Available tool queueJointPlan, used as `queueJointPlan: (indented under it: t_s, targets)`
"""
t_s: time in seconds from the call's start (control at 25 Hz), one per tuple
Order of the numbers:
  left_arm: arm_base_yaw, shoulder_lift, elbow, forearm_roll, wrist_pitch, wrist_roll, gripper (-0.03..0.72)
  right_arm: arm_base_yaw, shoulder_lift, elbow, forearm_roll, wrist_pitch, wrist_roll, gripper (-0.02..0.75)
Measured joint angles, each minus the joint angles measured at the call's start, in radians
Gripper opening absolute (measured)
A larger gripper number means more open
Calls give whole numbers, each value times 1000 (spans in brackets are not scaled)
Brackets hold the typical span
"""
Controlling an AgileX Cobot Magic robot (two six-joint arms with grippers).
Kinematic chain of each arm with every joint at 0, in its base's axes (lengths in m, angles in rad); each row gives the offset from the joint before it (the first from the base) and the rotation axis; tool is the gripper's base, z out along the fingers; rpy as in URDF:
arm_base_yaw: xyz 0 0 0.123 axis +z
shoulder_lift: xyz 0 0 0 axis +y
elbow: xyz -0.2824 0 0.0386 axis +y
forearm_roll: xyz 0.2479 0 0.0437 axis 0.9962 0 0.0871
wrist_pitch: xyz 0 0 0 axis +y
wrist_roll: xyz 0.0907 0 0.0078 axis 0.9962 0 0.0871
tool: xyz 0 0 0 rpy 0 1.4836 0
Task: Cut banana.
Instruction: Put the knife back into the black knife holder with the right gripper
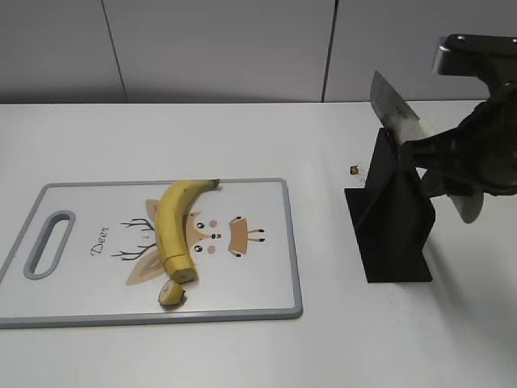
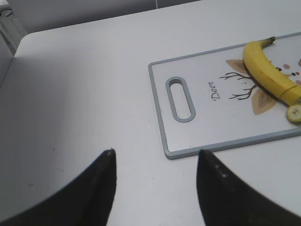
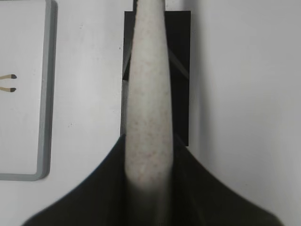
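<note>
The banana (image 1: pixel 171 222) lies curved on the cutting board (image 1: pixel 266 275), stem tip toward the back and flat cut face toward the front. It also shows in the left wrist view (image 2: pixel 265 70). A small cut-off stub (image 1: pixel 170 293) lies just in front of the cut face. My right gripper (image 3: pixel 149 141) is shut on the speckled pale handle of a knife (image 3: pixel 148 84). It holds the knife (image 1: pixel 389 105) at the black knife stand (image 1: pixel 396 234), well right of the board. My left gripper (image 2: pixel 156 151) is open and empty over the bare table, left of the board's handle end.
The board (image 2: pixel 197 127) has a slotted handle hole (image 2: pixel 181 99) at its left end and a deer print. A tiny dark speck (image 1: pixel 355 170) lies on the table by the stand. The white table meets a grey wall at the back.
</note>
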Motion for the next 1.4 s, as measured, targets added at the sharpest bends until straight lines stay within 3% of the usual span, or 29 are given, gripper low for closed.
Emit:
queueJointPlan:
  t_s: [0.52,0.6,0.8,0.88,1.08,1.4]
  targets:
    - [0,0,0,0,0,-1,522,0,77,0,29,1,-2,167]
    - [0,0,0,0,0,-1,519,0,77,0,51,6,-15,225]
    - [0,0,0,0,0,-1,516,0,73,0,129,77,-83,509]
    - [0,0,0,0,0,-1,516,0,50,0,138,130,-109,576]
    - [0,0,0,0,0,-1,516,0,-70,25,155,260,-222,613]
    - [0,0,0,0,0,-1,516,0,-426,250,158,311,-400,599]
